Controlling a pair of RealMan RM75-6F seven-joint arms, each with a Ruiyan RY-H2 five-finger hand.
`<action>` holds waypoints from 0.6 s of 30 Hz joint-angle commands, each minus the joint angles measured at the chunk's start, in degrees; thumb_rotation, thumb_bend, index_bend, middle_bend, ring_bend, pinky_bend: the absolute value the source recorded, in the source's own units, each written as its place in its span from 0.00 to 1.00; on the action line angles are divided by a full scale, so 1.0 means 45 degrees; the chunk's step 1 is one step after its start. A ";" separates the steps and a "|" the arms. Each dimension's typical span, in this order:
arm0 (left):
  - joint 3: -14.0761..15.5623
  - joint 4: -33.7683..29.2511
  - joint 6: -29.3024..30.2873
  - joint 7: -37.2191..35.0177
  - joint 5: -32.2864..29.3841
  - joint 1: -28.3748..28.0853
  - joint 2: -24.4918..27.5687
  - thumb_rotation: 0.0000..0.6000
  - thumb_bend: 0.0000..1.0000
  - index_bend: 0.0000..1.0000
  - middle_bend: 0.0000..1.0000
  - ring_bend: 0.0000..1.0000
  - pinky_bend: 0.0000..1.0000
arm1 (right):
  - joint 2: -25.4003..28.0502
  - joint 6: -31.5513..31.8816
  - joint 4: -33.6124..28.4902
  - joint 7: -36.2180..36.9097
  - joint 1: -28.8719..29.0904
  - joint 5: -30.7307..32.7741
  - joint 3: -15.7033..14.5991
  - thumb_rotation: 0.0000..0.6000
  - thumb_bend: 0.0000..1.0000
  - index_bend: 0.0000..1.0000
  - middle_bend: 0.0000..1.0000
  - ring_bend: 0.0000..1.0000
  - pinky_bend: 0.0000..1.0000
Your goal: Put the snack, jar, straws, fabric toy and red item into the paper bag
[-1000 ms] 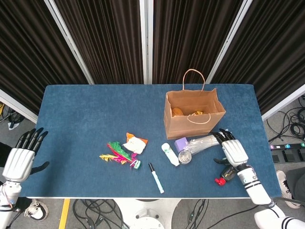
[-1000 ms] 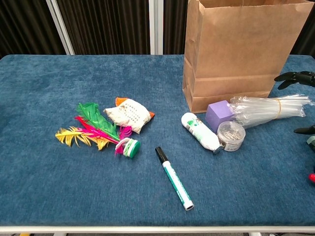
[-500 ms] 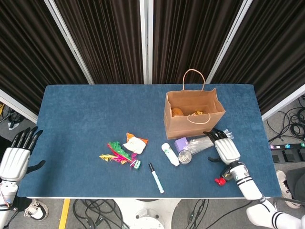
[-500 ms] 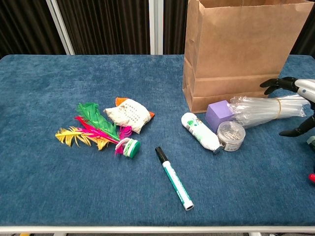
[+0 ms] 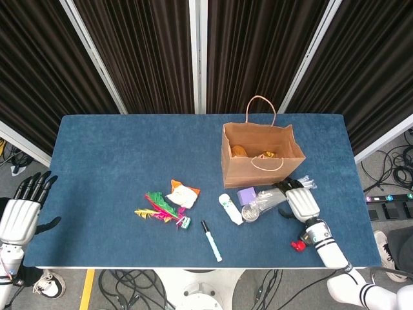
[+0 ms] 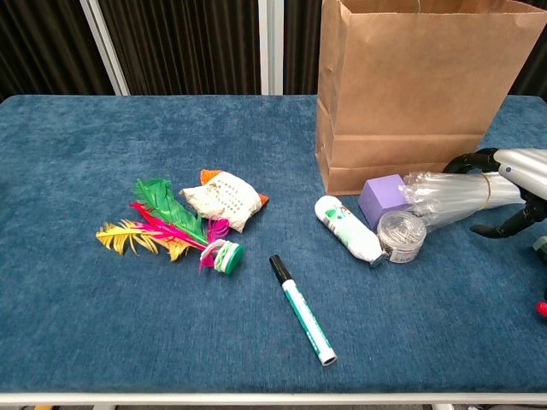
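The brown paper bag [image 5: 261,161] [image 6: 419,85] stands open at the right; two orange-brown things lie inside. In front of it lies the clear bundle of straws [image 5: 271,196] [image 6: 449,192]. My right hand [image 5: 301,201] [image 6: 517,171] lies over the bundle's right end, fingers curved across it and thumb apart on the near side; the straws still rest on the table. A small clear jar [image 5: 250,212] [image 6: 401,235] stands by the straws' left end. The white and orange fabric toy [image 5: 184,193] [image 6: 224,198] lies mid-table. A small red item [image 5: 297,245] [image 6: 542,308] sits near my right wrist. My left hand [image 5: 19,216] hangs open off the left edge.
A purple block [image 5: 245,195] [image 6: 382,194] and a white bottle [image 5: 230,208] [image 6: 346,227] lie beside the jar. A green-and-white marker [image 5: 211,240] [image 6: 302,309] lies near the front edge. A feathered shuttlecock [image 5: 158,208] [image 6: 171,226] lies beside the toy.
My right hand has moved left over the straws and curved its fingers across the bundle. The bag has shifted slightly left. My left hand has drawn back a little.
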 commanded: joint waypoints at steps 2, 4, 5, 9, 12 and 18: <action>0.0025 0.0013 0.0008 -0.0027 -0.0013 0.0031 -0.0028 1.00 0.10 0.11 0.17 0.01 0.13 | -0.0321 0.0772 0.0413 -0.0149 -0.0188 -0.0114 0.0101 1.00 0.22 0.41 0.37 0.28 0.36; 0.0027 0.0013 0.0034 -0.0015 -0.0010 0.0045 -0.0048 1.00 0.10 0.11 0.17 0.01 0.13 | -0.0420 0.1123 0.0565 -0.0101 -0.0248 -0.0196 0.0152 1.00 0.25 0.49 0.43 0.34 0.42; 0.0020 0.0006 0.0045 -0.0001 -0.0006 0.0042 -0.0054 1.00 0.10 0.11 0.17 0.01 0.13 | -0.0452 0.1315 0.0634 -0.0058 -0.0279 -0.0256 0.0169 1.00 0.26 0.53 0.46 0.37 0.44; -0.0014 -0.0072 0.0091 0.0038 0.0020 0.0024 -0.0026 1.00 0.10 0.11 0.17 0.01 0.13 | -0.0363 0.1906 0.0619 0.0091 -0.0420 -0.0511 0.0118 1.00 0.30 0.59 0.50 0.41 0.49; -0.0030 -0.0179 0.0119 0.0062 0.0060 0.0000 0.0012 1.00 0.10 0.11 0.17 0.01 0.13 | -0.0027 0.2484 0.0157 0.0218 -0.0642 -0.0754 0.0014 1.00 0.30 0.60 0.51 0.42 0.50; 0.0002 -0.0483 0.0196 0.0196 0.0210 -0.0017 0.0113 1.00 0.10 0.11 0.17 0.01 0.13 | 0.2018 0.4061 -0.3189 -0.0032 -0.1288 -0.1612 -0.0334 1.00 0.30 0.60 0.51 0.42 0.50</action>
